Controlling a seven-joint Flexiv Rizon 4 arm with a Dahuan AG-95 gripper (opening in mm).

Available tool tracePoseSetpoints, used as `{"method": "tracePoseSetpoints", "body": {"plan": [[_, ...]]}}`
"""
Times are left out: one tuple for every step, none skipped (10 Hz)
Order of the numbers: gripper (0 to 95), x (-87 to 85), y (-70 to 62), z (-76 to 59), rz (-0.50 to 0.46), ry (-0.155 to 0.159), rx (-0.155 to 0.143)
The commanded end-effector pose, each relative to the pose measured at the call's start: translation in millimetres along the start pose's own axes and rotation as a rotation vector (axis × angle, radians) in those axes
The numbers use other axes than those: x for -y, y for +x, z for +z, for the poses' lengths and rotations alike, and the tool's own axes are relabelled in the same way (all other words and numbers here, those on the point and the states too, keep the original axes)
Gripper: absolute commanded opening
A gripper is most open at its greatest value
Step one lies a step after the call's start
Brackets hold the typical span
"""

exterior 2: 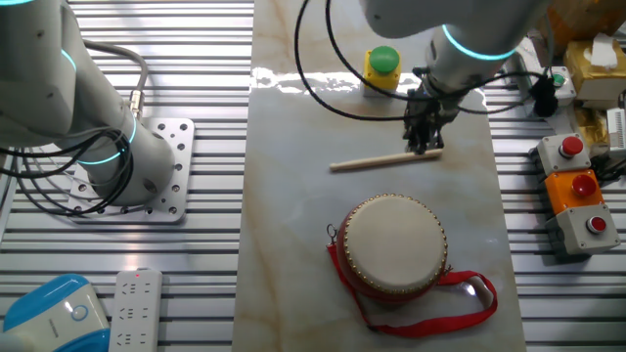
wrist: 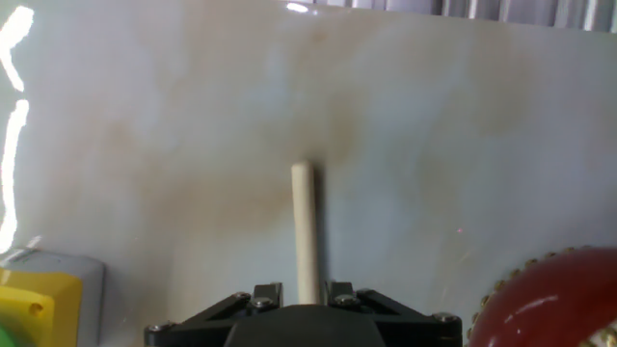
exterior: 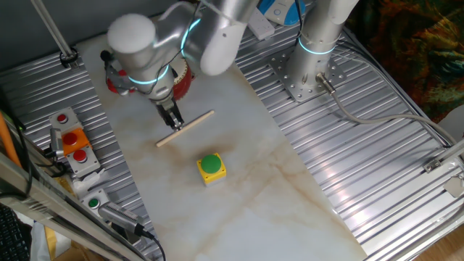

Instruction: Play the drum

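The drum [exterior 2: 395,244] has red sides, a cream top skin and a red strap, and stands at the near end of the marble board; its red edge shows in the hand view [wrist: 554,299]. A light wooden drumstick [exterior 2: 381,159] lies flat on the board, also seen from the other side [exterior: 187,128]. My gripper [exterior 2: 425,147] points straight down over one end of the stick. In the hand view the stick [wrist: 306,226] runs out from between my fingers, which are above it. In the one fixed view my arm hides most of the drum [exterior: 183,78].
A yellow box with a green button [exterior: 211,167] stands on the board beyond the stick [exterior 2: 381,66]. Red and orange button boxes [exterior 2: 577,186] sit on the ribbed metal table beside the board. A second arm's base [exterior 2: 137,176] stands at the other side.
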State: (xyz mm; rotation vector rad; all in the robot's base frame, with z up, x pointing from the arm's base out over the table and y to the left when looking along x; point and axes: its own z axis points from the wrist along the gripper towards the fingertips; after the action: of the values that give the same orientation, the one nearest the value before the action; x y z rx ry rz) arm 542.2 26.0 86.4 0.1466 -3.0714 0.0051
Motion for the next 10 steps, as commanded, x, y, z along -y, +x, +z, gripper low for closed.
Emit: {"method": "tracePoseSetpoints", "body": {"plan": [[19.0,-1.8,-0.4,-38.6,-0.004,-0.003,-0.018],[19.0,-2.1,0.3,-48.6,-0.005,-0.004,-0.015],[19.0,-2.7,1.6,-61.3,-0.010,-0.005,-0.017],[19.0,-2.9,2.2,-65.7,-0.010,-0.006,-0.016],[19.0,-2.8,2.4,-65.7,-0.008,-0.007,-0.016],[19.0,-2.6,2.6,-65.6,-0.008,-0.007,-0.018],[19.0,-2.4,2.9,-65.3,-0.008,-0.007,-0.018],[19.0,-2.3,3.0,-65.2,-0.011,-0.004,-0.017],[19.0,-2.3,3.0,-65.2,-0.014,-0.002,-0.016],[19.0,-2.3,3.0,-65.2,-0.016,-0.001,-0.014]]}}
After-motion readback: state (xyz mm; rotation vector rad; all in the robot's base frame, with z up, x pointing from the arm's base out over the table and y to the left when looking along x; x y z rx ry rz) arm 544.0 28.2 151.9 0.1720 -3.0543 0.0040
